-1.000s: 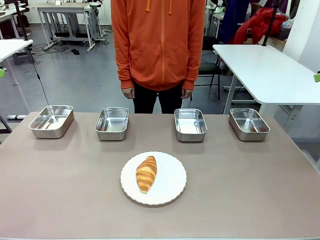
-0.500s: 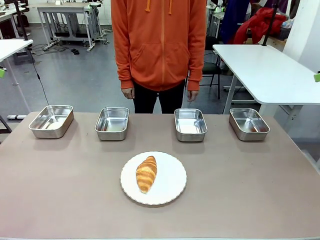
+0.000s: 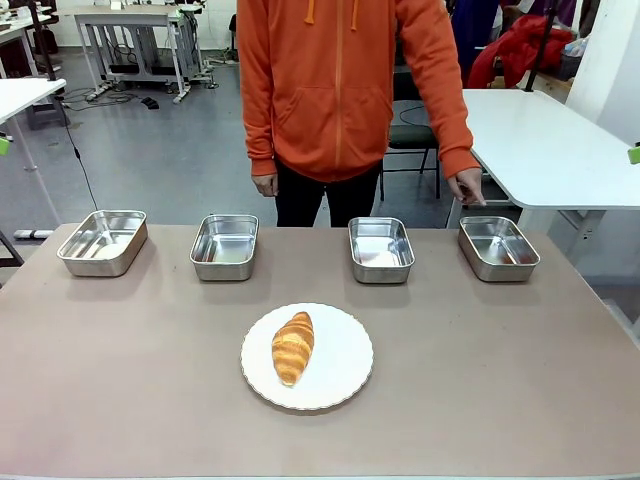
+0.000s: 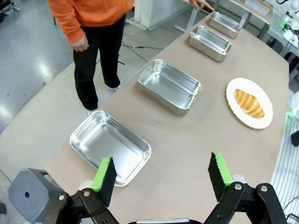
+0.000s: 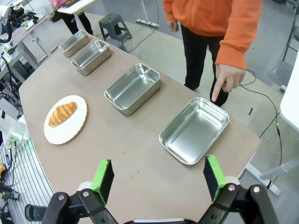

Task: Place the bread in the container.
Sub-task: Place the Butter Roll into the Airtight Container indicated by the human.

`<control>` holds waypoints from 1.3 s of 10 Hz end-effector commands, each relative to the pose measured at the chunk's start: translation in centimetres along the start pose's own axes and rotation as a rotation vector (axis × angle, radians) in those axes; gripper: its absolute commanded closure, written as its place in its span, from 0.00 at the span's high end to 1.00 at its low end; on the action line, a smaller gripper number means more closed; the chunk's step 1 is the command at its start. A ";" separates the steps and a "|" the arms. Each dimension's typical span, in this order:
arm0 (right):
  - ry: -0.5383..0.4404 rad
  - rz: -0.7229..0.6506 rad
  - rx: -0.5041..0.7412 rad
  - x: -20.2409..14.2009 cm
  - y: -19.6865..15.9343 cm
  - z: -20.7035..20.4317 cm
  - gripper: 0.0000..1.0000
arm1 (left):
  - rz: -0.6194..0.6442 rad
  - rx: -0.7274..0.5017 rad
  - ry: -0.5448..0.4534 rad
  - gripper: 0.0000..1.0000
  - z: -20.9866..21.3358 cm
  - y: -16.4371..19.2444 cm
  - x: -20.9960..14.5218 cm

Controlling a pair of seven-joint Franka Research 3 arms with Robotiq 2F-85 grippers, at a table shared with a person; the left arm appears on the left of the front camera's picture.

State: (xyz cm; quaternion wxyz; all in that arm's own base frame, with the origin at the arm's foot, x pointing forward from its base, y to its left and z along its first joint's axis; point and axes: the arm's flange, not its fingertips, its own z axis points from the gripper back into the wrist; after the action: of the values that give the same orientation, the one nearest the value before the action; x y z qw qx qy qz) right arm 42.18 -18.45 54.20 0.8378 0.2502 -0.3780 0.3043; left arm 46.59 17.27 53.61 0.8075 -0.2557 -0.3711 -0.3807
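While both tools hang over the worktop point(image 3: 120, 390) with nothing in them, the stock reads thus

Left tool point(image 4: 161, 161): released, jaws wide, green pads facing one another across bare worktop. Its nearest item is the endmost pan point(image 4: 110, 147) of the row, just beyond one finger.

Right tool point(image 5: 158, 162): likewise released, jaws wide, empty. Its nearest item is the container point(image 5: 195, 130), at the opposite end of the row.

Bread point(image 3: 293, 346): one croissant, golden-brown and ridged, lying a little left of the middle of a round white plate point(image 3: 345, 372), its long axis running roughly toward the far side.

Plate: near the middle of the worktop, well apart from the row of pans.

Pans: stainless steel, shallow, rectangular, four in a line along the far edge, all empty (the container is the one at the robot's far right).

Person: orange hooded top and dark trousers, standing at the far side. One hand point(image 5: 227, 79) is held out just beyond the container's far rim, index finger pointing down toward it without touching. The other hand point(image 3: 265, 184) hangs at the side
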 end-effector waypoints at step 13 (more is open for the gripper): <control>0.000 0.000 0.000 0.0 0.0 0.0 1.00 | -0.002 0.000 -0.007 1.00 0.1 -0.1 0.1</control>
State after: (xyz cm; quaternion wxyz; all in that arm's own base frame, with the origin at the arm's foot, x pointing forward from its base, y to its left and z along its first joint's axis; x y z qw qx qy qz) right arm 42.18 -18.47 54.19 0.8379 0.2502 -0.3779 0.3041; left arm 46.59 17.27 53.61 0.8075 -0.2557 -0.3711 -0.3807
